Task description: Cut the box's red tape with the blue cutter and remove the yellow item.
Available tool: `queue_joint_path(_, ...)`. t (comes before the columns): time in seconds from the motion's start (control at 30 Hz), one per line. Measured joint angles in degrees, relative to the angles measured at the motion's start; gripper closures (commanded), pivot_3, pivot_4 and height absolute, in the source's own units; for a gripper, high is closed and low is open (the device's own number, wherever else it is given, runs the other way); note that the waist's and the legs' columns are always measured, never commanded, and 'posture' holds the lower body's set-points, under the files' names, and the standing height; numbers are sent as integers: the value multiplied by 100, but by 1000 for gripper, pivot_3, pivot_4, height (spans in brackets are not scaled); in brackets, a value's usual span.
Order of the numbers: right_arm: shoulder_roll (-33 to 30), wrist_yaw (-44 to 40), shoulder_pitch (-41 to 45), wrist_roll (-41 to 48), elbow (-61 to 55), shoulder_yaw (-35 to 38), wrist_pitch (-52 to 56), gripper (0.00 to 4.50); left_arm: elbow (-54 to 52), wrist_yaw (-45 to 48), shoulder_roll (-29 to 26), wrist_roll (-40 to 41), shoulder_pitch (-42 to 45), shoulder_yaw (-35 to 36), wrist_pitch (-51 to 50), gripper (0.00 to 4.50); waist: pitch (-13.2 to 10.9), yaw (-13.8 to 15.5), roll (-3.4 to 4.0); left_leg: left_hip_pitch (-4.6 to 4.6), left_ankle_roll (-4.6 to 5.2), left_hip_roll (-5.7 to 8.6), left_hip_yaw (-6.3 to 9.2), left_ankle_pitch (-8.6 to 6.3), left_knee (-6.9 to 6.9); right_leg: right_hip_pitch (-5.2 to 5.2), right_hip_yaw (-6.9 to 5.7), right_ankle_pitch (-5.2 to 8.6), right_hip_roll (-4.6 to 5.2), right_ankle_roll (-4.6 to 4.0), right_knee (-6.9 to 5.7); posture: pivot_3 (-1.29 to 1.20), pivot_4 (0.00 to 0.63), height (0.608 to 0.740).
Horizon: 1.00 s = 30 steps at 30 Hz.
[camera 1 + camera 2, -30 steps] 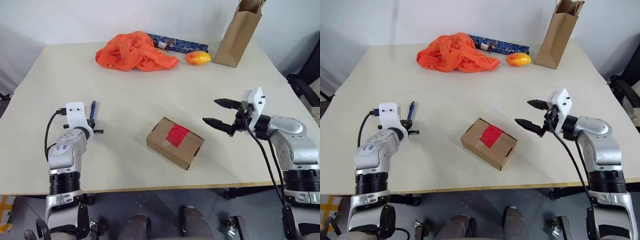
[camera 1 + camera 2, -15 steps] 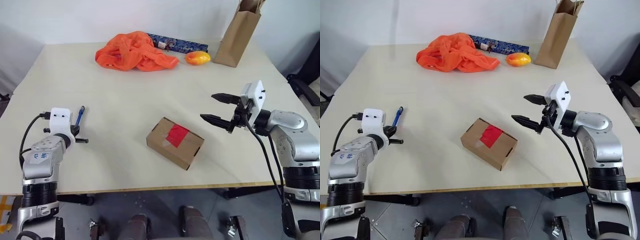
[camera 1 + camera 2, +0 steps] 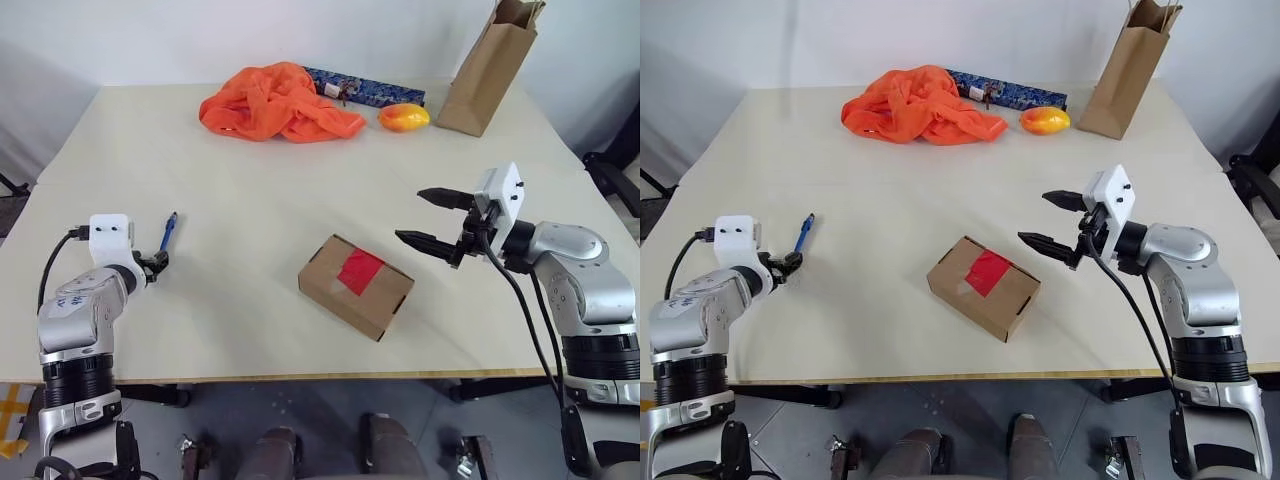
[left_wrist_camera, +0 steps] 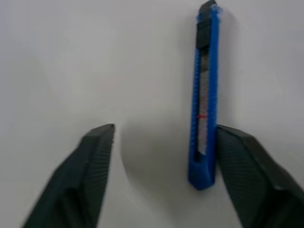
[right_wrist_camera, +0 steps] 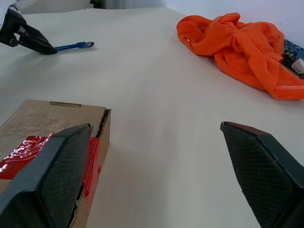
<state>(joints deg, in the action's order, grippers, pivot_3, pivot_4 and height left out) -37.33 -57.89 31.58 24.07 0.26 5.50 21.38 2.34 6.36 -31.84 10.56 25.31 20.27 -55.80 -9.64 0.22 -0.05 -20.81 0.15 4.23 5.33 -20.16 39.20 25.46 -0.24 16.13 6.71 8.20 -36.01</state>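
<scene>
The brown box (image 3: 355, 287) lies in the middle of the table, with the red tape (image 3: 360, 271) across its lid. The blue cutter (image 4: 204, 95) lies flat on the table at the left. My left gripper (image 4: 165, 130) is open around the cutter's near end, which sits just inside one finger (image 4: 242, 161). My right gripper (image 3: 410, 215) hovers open just right of the box and points left past its far side, nothing between its fingers. The yellow item is hidden.
At the far side lie a crumpled orange cloth (image 3: 275, 102), a dark-blue patterned case (image 3: 365, 88) and a mango-shaped fruit (image 3: 404, 117). A tall brown paper bag (image 3: 492, 65) stands at the back right. The table's left edge is close to my left arm.
My left gripper carried the cutter leftwards, then opened, and the cutter now lies on the table. The right gripper stayed open and kept its place.
</scene>
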Motion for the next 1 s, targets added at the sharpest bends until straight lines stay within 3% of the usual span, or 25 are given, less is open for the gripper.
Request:
queue_joint_path(0.63, -1, -60, 50, 50, -89, -59, 113, 0, 763, 865, 126, 279, 88, 213, 738, 860, 24, 132, 41, 5, 2, 7, 1, 1, 0, -6, 0, 0, 6, 0, 1, 0, 150, 740)
queue_joint_path(0.73, -1, -60, 50, 50, -89, -59, 114, 0, 931, 978, 47, 273, 115, 156, 792, 1446, 36, 132, 60, 5, 2, 8, 1, 1, 0, -7, 0, 0, 6, 0, 1, 0, 150, 740)
queue_joint_path(1.0, -1, -51, 51, 39, -89, -64, 115, 0, 1197, 1208, -64, 266, 247, 115, 863, 3761, 38, 134, 64, 5, 4, 10, 1, 1, 0, -8, 0, 0, 8, 0, 1, 0, 150, 740)
